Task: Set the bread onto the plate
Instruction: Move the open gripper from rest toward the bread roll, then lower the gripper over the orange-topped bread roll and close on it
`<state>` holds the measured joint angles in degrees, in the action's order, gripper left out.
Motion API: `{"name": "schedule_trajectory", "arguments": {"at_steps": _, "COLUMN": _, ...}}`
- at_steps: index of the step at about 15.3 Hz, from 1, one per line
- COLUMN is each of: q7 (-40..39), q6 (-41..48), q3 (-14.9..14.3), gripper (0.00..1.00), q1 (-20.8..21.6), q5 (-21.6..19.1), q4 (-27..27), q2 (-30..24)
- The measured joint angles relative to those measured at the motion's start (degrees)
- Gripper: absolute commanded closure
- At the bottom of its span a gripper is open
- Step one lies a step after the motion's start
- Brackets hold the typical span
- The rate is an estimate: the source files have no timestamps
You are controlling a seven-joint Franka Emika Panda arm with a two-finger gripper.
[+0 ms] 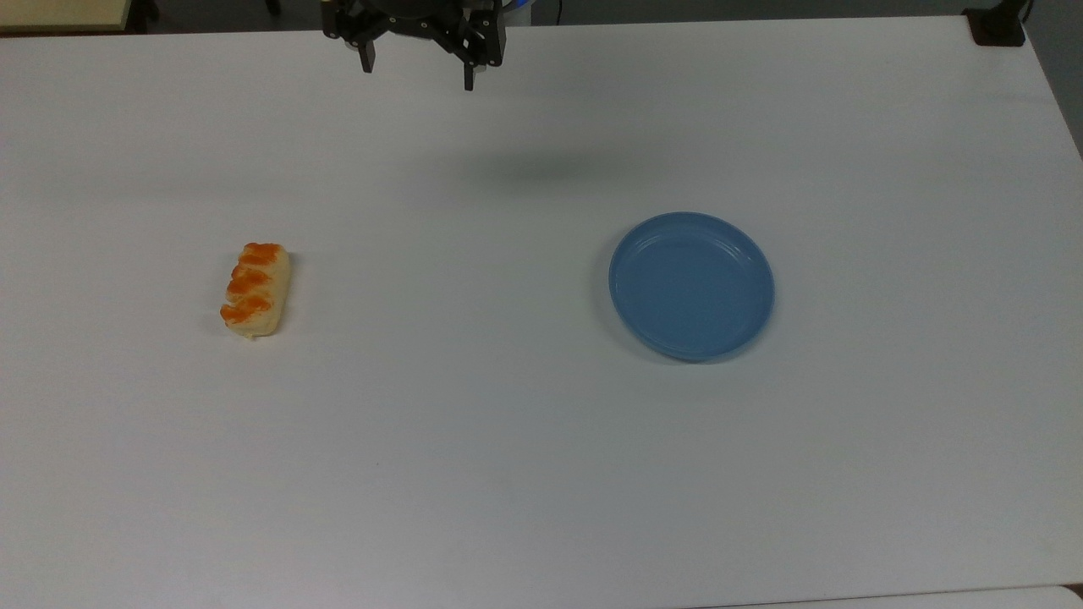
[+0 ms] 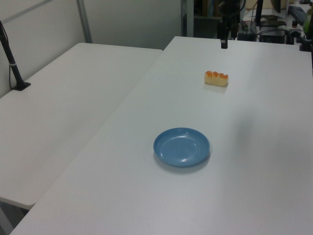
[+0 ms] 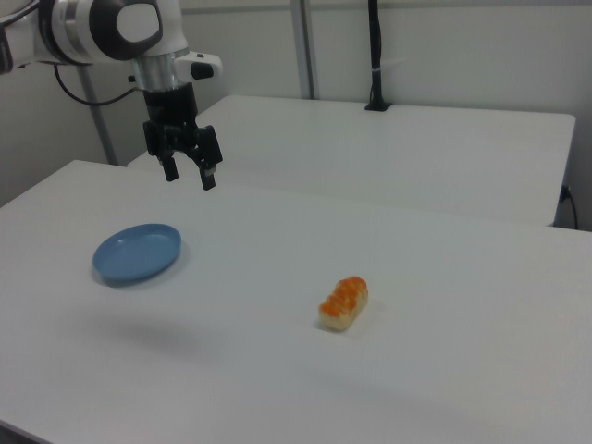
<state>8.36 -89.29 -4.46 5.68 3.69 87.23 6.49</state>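
Two things lie well apart on the white tabletop in the top view: the bread toward the top view's left and the empty blue plate toward its right, with the pincer at the far edge, its fingers spread apart and holding nothing. From the left view, the bread sits beyond the plate, near the pincer's end of the tabletop. From the right view, the pincer hangs high above the tabletop near the plate, far from the bread, so the likely risk is a long descent that lands off-centre and nudges or tips the small roll rather than straddling it.
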Motion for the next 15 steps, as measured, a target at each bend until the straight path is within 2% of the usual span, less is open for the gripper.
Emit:
{"name": "schedule_trajectory", "arguments": {"at_steps": 12, "q7": 0.0, "q6": -0.8, "q3": -0.1, "gripper": 0.00, "q1": -0.5, "q5": 0.0, "q4": 0.0, "q2": 0.0}}
{"name": "schedule_trajectory", "arguments": {"at_steps": 15, "q7": -1.5, "q6": -6.7, "q3": -1.2, "gripper": 0.00, "q1": -2.9, "q5": 0.0, "q4": 0.5, "q2": 1.0}}
